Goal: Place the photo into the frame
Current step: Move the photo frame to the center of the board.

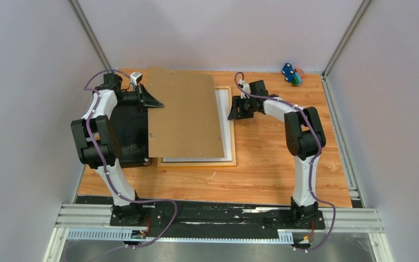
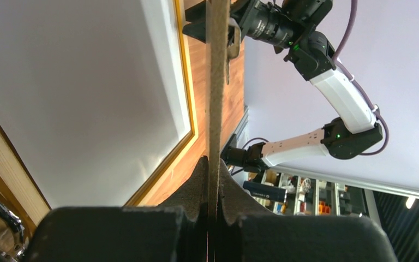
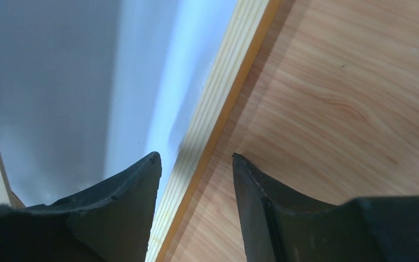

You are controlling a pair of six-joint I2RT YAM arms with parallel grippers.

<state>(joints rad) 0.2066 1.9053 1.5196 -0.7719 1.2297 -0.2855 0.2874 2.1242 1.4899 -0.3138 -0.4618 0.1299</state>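
Note:
The frame point(image 1: 196, 162) of light tan wood lies flat on the table. A white sheet point(image 1: 225, 117) fills it; no printed picture shows, so I cannot tell whether it is the photo. My left gripper point(image 1: 155, 103) is shut on the left edge of the brown backing board point(image 1: 183, 112) and holds it over the frame's left part. The left wrist view shows the board point(image 2: 216, 82) edge-on between the closed fingers point(image 2: 196, 185). My right gripper point(image 1: 232, 112) is open, its jaws on either side of the frame's right rail point(image 3: 223, 98), with the white sheet point(image 3: 158, 71) to the left.
A black ribbed case point(image 1: 131, 134) lies under the left arm at the table's left edge. A small blue and green toy point(image 1: 291, 73) sits at the back right corner. Grey walls close in the table on three sides.

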